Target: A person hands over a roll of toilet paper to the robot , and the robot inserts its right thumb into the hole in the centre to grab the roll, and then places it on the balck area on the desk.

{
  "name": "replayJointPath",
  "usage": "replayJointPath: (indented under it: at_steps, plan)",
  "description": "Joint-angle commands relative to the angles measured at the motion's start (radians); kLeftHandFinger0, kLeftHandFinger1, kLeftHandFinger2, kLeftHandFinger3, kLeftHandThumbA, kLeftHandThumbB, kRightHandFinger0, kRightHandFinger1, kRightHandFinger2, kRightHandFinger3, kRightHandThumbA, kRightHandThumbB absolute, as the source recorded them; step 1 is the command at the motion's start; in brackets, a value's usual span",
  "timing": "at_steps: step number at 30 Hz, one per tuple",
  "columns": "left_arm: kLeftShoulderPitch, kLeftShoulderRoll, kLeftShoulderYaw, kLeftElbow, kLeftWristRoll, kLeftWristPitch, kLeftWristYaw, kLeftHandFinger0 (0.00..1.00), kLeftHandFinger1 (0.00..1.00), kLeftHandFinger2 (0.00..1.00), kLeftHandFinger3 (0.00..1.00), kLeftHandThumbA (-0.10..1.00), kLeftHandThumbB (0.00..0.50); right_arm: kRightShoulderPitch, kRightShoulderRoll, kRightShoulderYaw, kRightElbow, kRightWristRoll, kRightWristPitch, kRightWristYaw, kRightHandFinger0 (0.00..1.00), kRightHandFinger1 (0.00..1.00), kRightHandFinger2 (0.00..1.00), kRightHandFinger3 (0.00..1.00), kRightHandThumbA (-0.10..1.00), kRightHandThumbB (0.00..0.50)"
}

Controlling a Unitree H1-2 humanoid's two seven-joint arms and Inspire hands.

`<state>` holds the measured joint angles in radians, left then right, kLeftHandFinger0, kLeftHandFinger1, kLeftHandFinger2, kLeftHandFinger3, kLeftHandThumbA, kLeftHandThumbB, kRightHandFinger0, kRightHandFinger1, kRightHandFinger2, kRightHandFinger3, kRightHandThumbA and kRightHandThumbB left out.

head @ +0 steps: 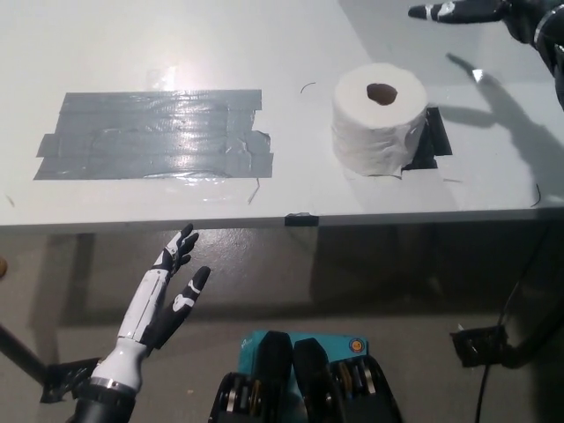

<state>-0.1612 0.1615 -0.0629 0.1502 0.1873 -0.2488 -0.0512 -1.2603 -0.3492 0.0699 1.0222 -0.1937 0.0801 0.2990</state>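
pale desk, taped grey patch

white toilet paper roll upright, hole up, partly on black patch

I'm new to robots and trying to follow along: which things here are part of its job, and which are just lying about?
Part of the job:
- toilet roll, standing upright
- black patch on the desk, partly under the roll
- black right robot hand, open, away from the roll

Just lying about:
- grey tape patch
- white left robot hand, resting open below the desk edge
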Motion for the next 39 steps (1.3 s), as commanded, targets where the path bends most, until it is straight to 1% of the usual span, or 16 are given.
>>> replayJointPath:
  at_steps: [1,2,4,9,11,12,13,16,18,20,22,23,30,31,34,39]
  plan:
    - [-0.081,0.002,0.014,0.008,-0.019,-0.023,0.009,1.00,1.00,1.00,1.00,0.86,0.178,0.004,-0.009,-0.118,-0.474,0.028,-0.073,-0.192,1.00,1.00,1.00,1.00,0.99,0.319]
    - [-0.099,-0.001,0.014,0.016,-0.022,-0.024,0.009,1.00,1.00,1.00,1.00,0.87,0.179,0.049,-0.007,-0.132,-0.617,0.043,-0.052,-0.166,1.00,1.00,1.00,1.00,1.00,0.342]
    - [-0.119,-0.003,0.015,0.025,-0.024,-0.025,0.010,1.00,1.00,1.00,1.00,0.89,0.184,0.121,0.009,-0.151,-0.815,0.062,-0.014,-0.145,1.00,1.00,1.00,1.00,1.00,0.301]
    - [-0.156,0.000,0.023,0.045,-0.028,-0.034,0.016,1.00,1.00,1.00,1.00,0.91,0.167,0.277,0.074,-0.199,-1.164,0.153,0.018,-0.133,1.00,1.00,1.00,1.00,0.91,0.277]
    - [-0.171,0.000,0.027,0.056,-0.031,-0.039,0.020,1.00,1.00,1.00,1.00,0.91,0.165,0.361,0.121,-0.215,-1.303,0.205,0.012,-0.150,1.00,1.00,1.00,1.00,0.87,0.308]
    - [-0.174,-0.002,0.028,0.060,-0.031,-0.041,0.022,1.00,1.00,1.00,1.00,0.91,0.166,0.393,0.137,-0.216,-1.348,0.218,0.010,-0.156,1.00,1.00,1.00,1.00,0.86,0.292]
    - [-0.177,-0.006,0.029,0.064,-0.031,-0.042,0.027,1.00,1.00,1.00,1.00,0.92,0.167,0.445,0.158,-0.211,-1.411,0.221,-0.001,-0.165,1.00,1.00,1.00,1.00,0.89,0.293]
    - [-0.172,-0.013,0.032,0.056,-0.024,-0.034,0.038,1.00,1.00,1.00,1.00,0.93,0.170,0.574,0.198,-0.182,-1.538,0.186,-0.029,-0.178,1.00,1.00,1.00,1.00,0.93,0.251]
    - [-0.158,-0.020,0.033,0.048,-0.029,-0.034,0.041,1.00,1.00,1.00,1.00,0.93,0.160,0.655,0.219,-0.157,-1.588,0.150,-0.062,-0.179,1.00,1.00,1.00,1.00,1.00,0.220]
    - [-0.150,-0.026,0.033,0.047,-0.032,-0.037,0.043,1.00,1.00,1.00,1.00,0.92,0.145,0.744,0.243,-0.131,-1.628,0.106,-0.109,-0.181,1.00,1.00,1.00,1.00,1.00,0.238]
    - [-0.146,-0.031,0.034,0.047,-0.032,-0.036,0.046,1.00,1.00,1.00,1.00,0.92,0.152,0.777,0.255,-0.124,-1.641,0.097,-0.122,-0.180,1.00,1.00,1.00,1.00,1.00,0.228]
    - [-0.140,-0.036,0.034,0.046,-0.031,-0.035,0.050,1.00,1.00,1.00,1.00,0.91,0.148,0.826,0.265,-0.114,-1.662,0.085,-0.140,-0.176,1.00,1.00,1.00,1.00,1.00,0.201]
    - [-0.070,-0.042,0.033,0.013,-0.029,-0.032,0.048,1.00,1.00,1.00,1.00,0.90,0.150,1.024,0.308,-0.075,-1.698,0.033,-0.231,-0.169,1.00,1.00,1.00,1.00,1.00,0.221]
    - [-0.049,-0.044,0.030,0.003,-0.027,-0.031,0.047,1.00,1.00,1.00,1.00,0.89,0.140,1.057,0.312,-0.073,-1.682,0.021,-0.263,-0.174,1.00,1.00,1.00,1.00,1.00,0.199]
    - [0.036,-0.057,0.019,-0.031,-0.028,-0.025,0.040,1.00,1.00,1.00,1.00,0.86,0.147,1.178,0.333,-0.069,-1.615,-0.013,-0.378,-0.200,1.00,1.00,1.00,1.00,1.00,0.200]
    - [0.072,-0.070,0.007,-0.010,-0.012,-0.057,0.044,1.00,1.00,1.00,1.00,0.83,0.156,1.253,0.347,-0.078,-1.508,-0.044,-0.460,-0.229,1.00,1.00,1.00,1.00,1.00,0.203]
